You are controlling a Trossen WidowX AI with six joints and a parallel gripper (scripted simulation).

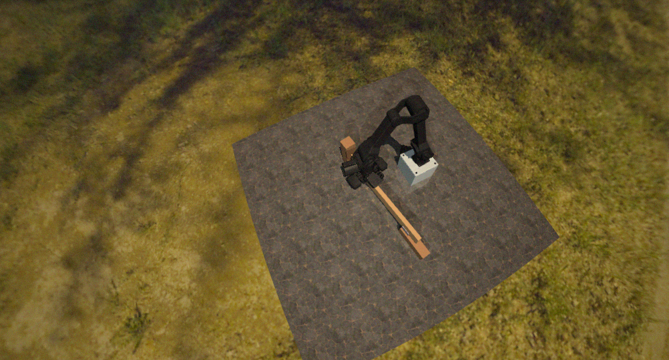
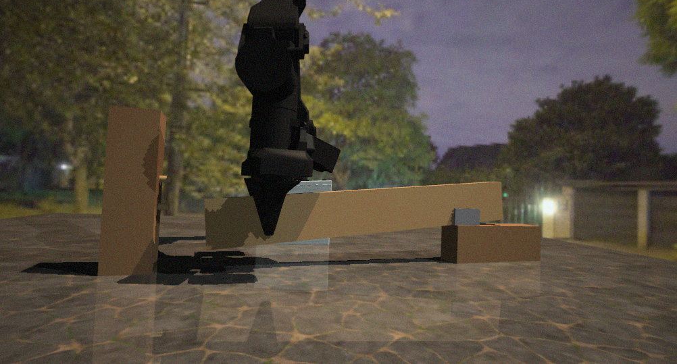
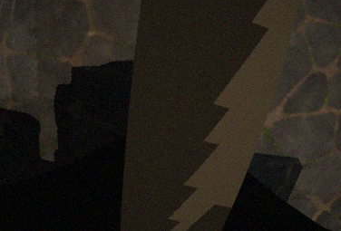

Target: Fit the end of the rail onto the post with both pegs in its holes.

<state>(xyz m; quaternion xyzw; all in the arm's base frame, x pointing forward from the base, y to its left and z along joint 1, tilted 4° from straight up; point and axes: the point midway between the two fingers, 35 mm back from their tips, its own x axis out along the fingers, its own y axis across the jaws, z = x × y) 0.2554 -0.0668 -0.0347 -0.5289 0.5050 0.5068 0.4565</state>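
The long wooden rail (image 1: pixel 395 212) (image 2: pixel 378 210) (image 3: pixel 199 84) slopes slightly down toward its near end, which hangs a little above the table. Its far end sits by the grey bracket (image 2: pixel 466 216) on the low footboard block (image 1: pixel 418 246) (image 2: pixel 490 243). My gripper (image 1: pixel 367 177) (image 2: pixel 268 219) is shut on the rail close to its near end, coming straight down from above. The short upright post (image 1: pixel 347 147) (image 2: pixel 130 191) stands to the left of the rail's end with a clear gap between them. One peg (image 2: pixel 162 177) shows on the post's side, pointing at the rail and short of it. The holes in the rail's end are hidden.
The arm's white base box (image 1: pixel 416 167) stands right of the rail on the dark stone-patterned table (image 1: pixel 327 264) (image 2: pixel 426 314). Grass surrounds the table.
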